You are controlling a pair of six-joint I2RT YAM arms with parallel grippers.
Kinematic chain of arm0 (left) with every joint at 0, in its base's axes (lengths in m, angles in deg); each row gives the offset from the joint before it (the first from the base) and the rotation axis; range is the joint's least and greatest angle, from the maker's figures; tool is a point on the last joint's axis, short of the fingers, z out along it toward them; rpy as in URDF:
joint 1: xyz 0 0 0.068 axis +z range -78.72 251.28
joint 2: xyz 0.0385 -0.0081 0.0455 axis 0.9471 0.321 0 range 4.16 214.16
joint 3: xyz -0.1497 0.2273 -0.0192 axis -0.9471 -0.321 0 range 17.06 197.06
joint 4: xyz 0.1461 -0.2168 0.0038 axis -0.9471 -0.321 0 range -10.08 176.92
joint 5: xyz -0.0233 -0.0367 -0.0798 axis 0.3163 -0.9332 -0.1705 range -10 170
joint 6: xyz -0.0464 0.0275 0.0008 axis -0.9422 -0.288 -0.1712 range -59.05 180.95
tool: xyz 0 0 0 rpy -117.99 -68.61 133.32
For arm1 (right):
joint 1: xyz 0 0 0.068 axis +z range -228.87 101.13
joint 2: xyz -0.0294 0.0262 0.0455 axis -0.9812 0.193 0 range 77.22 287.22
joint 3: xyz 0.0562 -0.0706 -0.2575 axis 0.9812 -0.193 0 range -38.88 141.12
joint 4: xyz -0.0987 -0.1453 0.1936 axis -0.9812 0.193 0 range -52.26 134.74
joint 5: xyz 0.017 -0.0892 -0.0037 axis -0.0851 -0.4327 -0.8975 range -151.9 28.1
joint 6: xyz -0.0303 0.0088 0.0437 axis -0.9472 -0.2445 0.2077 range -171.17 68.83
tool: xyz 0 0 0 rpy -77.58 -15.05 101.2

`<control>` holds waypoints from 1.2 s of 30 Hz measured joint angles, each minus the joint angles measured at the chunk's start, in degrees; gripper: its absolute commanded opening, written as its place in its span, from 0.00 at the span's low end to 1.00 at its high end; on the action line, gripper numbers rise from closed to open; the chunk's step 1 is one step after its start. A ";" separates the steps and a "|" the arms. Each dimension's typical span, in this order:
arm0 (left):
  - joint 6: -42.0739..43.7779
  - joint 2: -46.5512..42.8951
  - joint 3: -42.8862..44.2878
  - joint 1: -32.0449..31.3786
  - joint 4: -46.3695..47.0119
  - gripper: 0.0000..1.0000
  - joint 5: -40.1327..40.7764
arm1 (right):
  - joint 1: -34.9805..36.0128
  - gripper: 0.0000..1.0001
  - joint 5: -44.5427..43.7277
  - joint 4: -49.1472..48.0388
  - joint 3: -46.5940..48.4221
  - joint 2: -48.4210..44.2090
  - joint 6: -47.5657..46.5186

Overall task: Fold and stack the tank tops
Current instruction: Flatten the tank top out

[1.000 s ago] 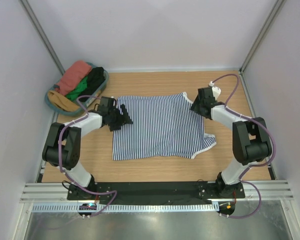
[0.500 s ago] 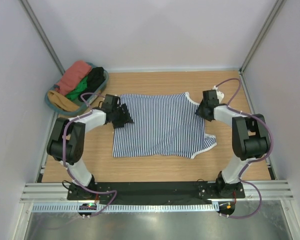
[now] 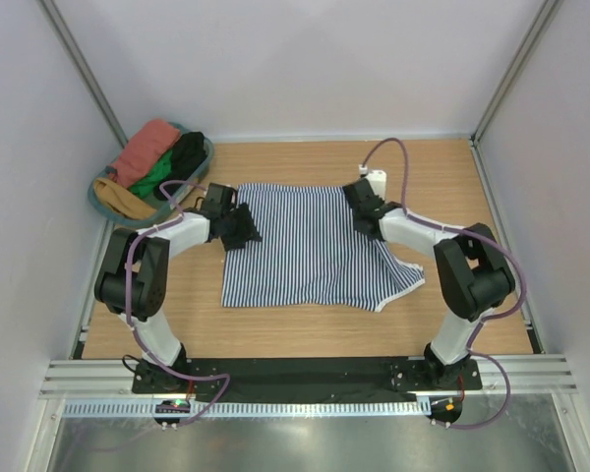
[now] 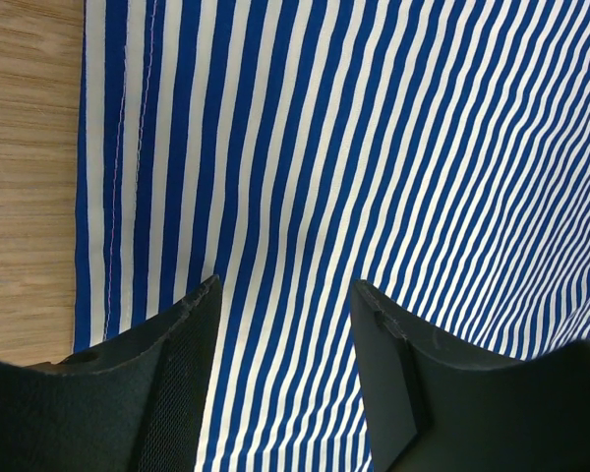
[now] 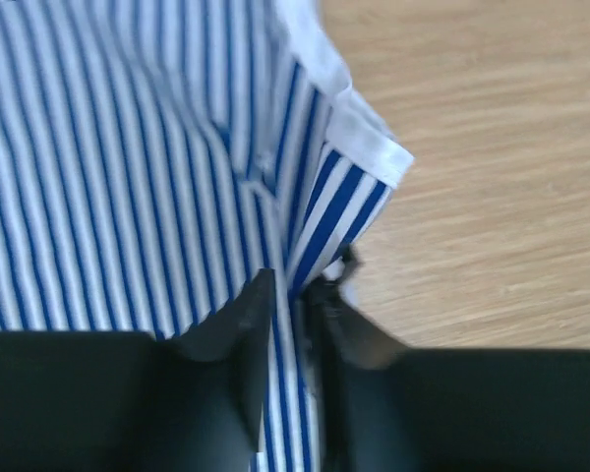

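Wooden table (image 3: 430,321), towards its far edge: we see the left gripper (image 4: 285,295) parted over a navy-and-white striped cloth tank top (image 3: 305,256), and the right gripper (image 5: 293,285) pinching it near its white trim.

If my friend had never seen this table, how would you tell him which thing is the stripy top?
Start at the wooden table. Flat in its middle lies the striped tank top, navy and white with white trim. The other clothes sit bunched in the basket at the far left, all plain-coloured; only this one has stripes.
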 measured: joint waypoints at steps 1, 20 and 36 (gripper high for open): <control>0.04 0.00 0.00 0.00 0.00 0.57 0.02 | 1.97 0.40 -2.27 0.31 1.33 0.44 -1.16; 0.17 0.00 0.02 -0.02 -0.09 0.56 0.26 | 2.23 0.16 7.13 -4.52 -1.73 -2.82 -9.07; 0.26 0.02 0.02 -0.02 -0.17 0.56 0.37 | 11.34 0.64 13.07 -4.68 0.35 0.81 -14.73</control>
